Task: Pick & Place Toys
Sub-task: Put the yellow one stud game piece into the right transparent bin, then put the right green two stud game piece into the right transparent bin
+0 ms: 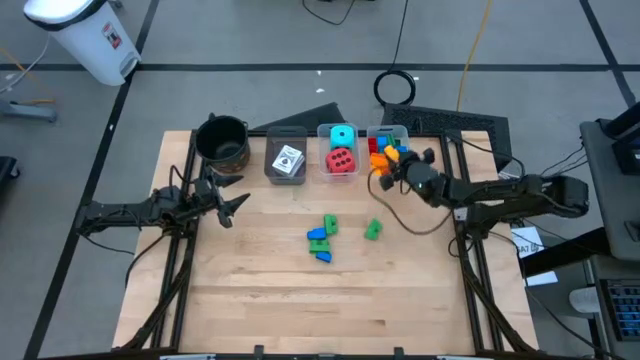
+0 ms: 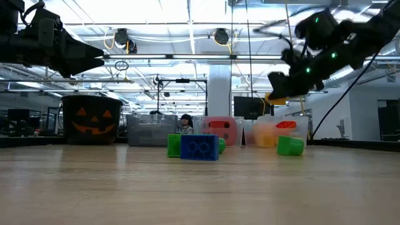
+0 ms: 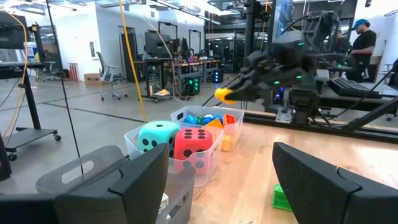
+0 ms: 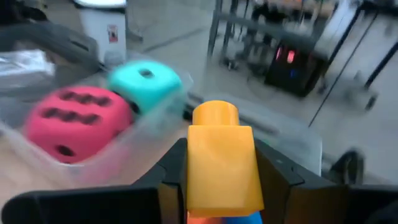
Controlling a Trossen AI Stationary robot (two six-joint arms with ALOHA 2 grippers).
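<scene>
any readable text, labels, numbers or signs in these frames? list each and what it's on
No words or numbers can be read.
Carved pumpkin face, no text: on the black round pot.
Black pips, not numerals: on the red dotted cube and the cyan dotted cube.
Printed pattern, too small to read: white square card in the grey plastic bin.
Red-and-white sticker, blurred: on the white waste bin.
Papers beside the table: print too small.

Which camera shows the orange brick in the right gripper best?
The right wrist view: the orange brick fills the frame, clamped by the right gripper. The left wrist view shows only its tip, the high view a speck by the bins, the low view a sliver.
</scene>
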